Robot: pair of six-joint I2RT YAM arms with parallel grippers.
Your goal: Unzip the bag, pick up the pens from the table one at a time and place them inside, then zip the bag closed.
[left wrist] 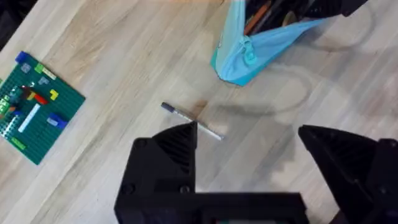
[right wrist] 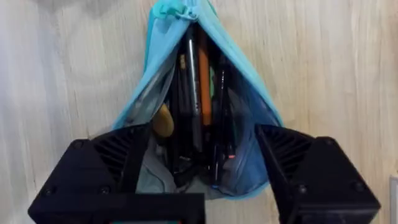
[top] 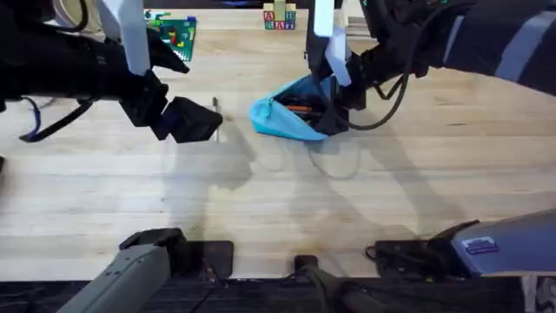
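On the table [top: 278, 209], the left gripper [left wrist: 249, 146] hangs wide open and empty well above a pen [left wrist: 189, 120], left of the bag [top: 291, 111]. The right gripper [right wrist: 199, 155] spreads the bag's unzipped mouth, pens inside.

The overhead camera looks down and forward from above the arm bases across the pale plank-grained wooden tabletop [top: 278, 209]. The left wrist camera looks steeply down from a moderate height, over its black end effector [left wrist: 249, 155]. It shares with the overhead view the small light-blue fabric pouch [left wrist: 249, 53] and a green toy-brick baseplate [left wrist: 37, 115]. The right wrist camera sits very close above the same open pouch [right wrist: 249, 93], facing straight into it.
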